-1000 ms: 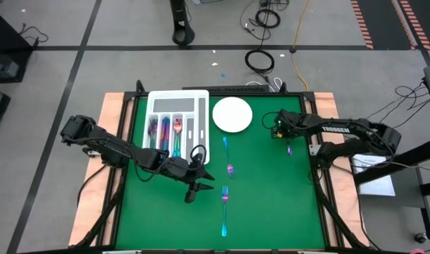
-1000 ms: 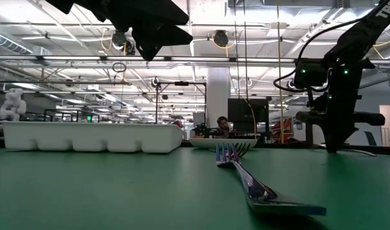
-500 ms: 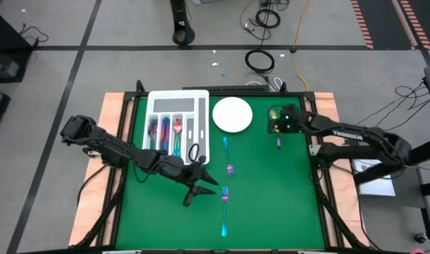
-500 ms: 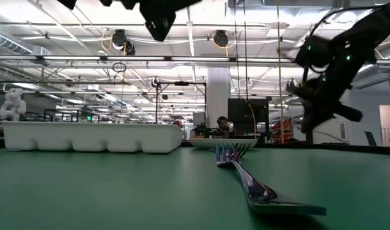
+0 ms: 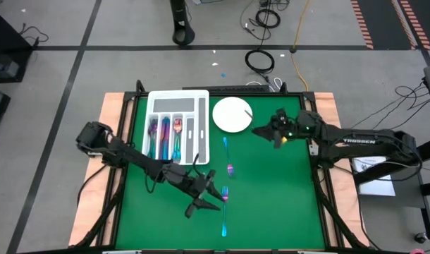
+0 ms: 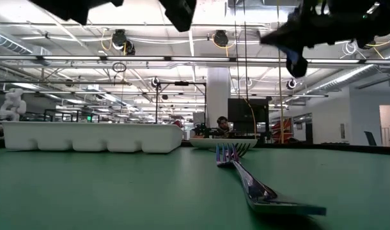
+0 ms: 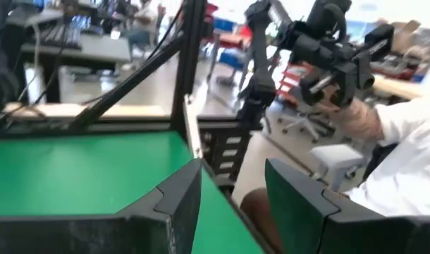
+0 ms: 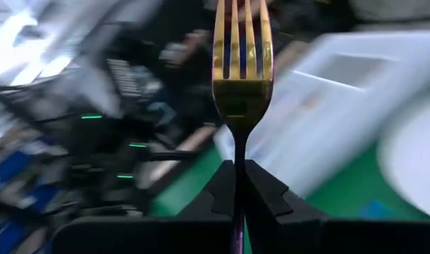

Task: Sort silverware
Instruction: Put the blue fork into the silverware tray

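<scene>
Right gripper [image 5: 261, 130] clamped fully shut on a fork [image 8: 241, 63], held above the mat [image 5: 271, 190] just beside the white plate [image 5: 232, 114], at the plate's 4 o'clock. In the right wrist view the handle is pinched between the two dark fingers [image 8: 218, 185], tines sticking out away from the wrist; four tines, gold with a purple-pink sheen on the edges, thin narrow neck. In the high view the held fork reads only as a thin dark sliver crossing toward the plate rim.

Left gripper [image 5: 203, 200] hovers over the mat at about 7 o'clock from table centre, jaws part open, nothing between them; the left wrist view shows a clear gap between its fingers [image 7: 174, 197].

Loose silverware on the mat: a thin blue piece [image 5: 225, 144] at 6 o'clock of the plate, its pink-purple head at the lower end, and a pink-headed fork [image 5: 224, 195] touching or just beside the left fingertips, its blue handle [image 5: 223, 227] nearer the front edge. In the low view one fork [image 6: 249, 181] lies flat, tines pointing away, blue-violet shimmer.

White divided tray [image 5: 198, 123] at 11 o'clock of the table, already holding iridescent pieces [image 5: 164, 134] in three slots, blue, purple and pink. A person's white sleeve [image 7: 412, 162] shows beyond the table edge.
</scene>
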Tool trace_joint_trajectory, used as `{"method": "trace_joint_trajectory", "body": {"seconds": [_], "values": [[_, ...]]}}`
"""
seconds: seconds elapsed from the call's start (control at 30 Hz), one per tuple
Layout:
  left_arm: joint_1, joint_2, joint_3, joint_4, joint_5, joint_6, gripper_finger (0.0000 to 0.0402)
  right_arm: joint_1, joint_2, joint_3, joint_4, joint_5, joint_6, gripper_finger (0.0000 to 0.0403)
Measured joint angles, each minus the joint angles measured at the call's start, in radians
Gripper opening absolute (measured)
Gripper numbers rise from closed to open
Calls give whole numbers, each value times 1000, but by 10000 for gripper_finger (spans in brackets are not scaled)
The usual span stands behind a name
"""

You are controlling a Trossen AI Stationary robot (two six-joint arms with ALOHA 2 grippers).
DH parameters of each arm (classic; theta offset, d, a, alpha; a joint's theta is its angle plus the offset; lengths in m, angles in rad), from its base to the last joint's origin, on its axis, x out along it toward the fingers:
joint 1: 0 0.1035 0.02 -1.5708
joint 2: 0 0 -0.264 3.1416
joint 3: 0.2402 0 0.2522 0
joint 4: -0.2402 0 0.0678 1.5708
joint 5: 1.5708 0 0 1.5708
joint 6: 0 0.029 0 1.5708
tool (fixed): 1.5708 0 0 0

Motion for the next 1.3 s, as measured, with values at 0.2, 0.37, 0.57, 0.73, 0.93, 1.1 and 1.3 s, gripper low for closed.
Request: {"method": "trace_joint_trajectory", "body": {"seconds": [0.2,0.37,0.57,0.73,0.93,1.1,1.3], "values": [[3,75,0,204,18,5,160,183,32,0,234,5,-66,0],[25,84,0,333,19,8,160,324,106,0,482,5,-147,0],[70,84,10,375,19,-83,160,433,228,1,658,8,-221,0],[98,84,40,366,18,-139,160,483,341,2,787,8,-267,0],[106,84,58,333,26,-132,160,530,460,54,859,8,-284,0],[108,99,75,317,26,-131,160,564,552,154,846,-1,-318,0],[106,100,79,319,57,-131,160,595,621,222,825,-25,-355,0]]}}
